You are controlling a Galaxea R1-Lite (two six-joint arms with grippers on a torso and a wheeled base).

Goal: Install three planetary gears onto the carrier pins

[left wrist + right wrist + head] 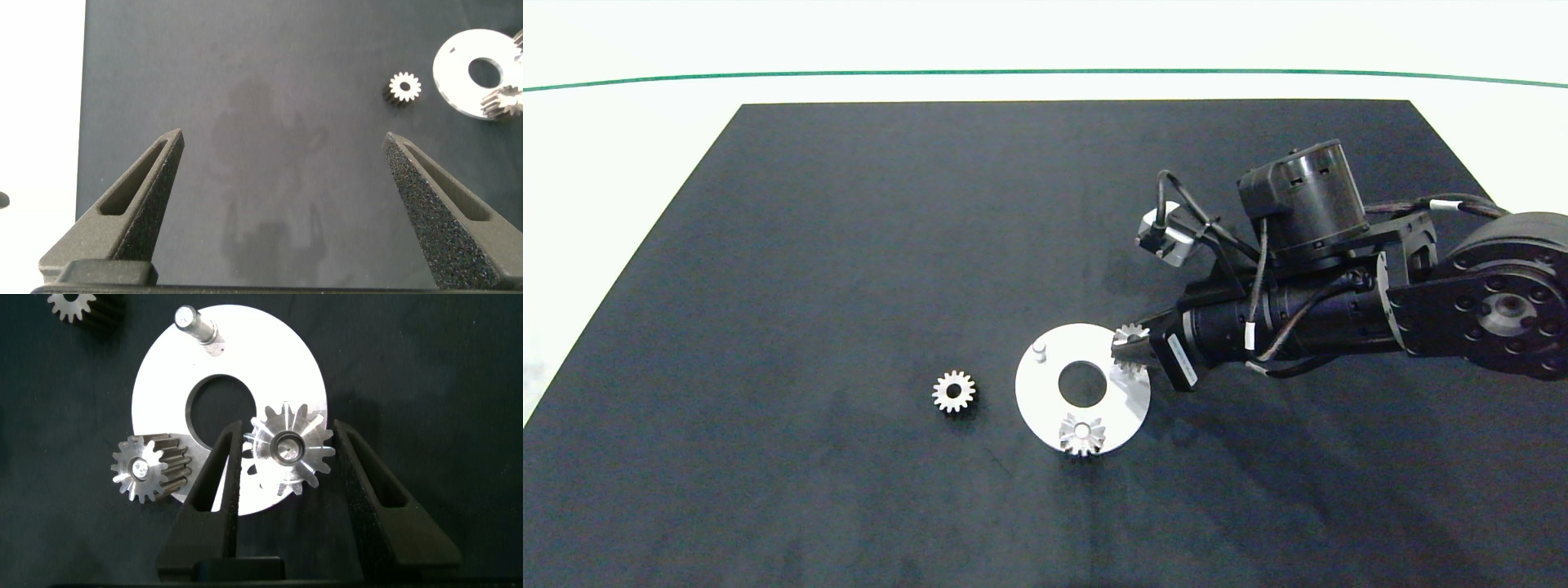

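The white carrier disc lies on the black mat. One carrier pin stands bare on the disc's far-left side. One planetary gear sits on the pin at the near rim. My right gripper reaches in from the right, shut on a second gear that sits over the right-hand pin, whose pale tip shows in the bore. A third gear lies loose on the mat, left of the disc. My left gripper hangs open over bare mat, out of the head view.
The black mat covers most of the white table, its far edge near a green line. The right arm's wrist and cables hang over the mat to the right of the disc.
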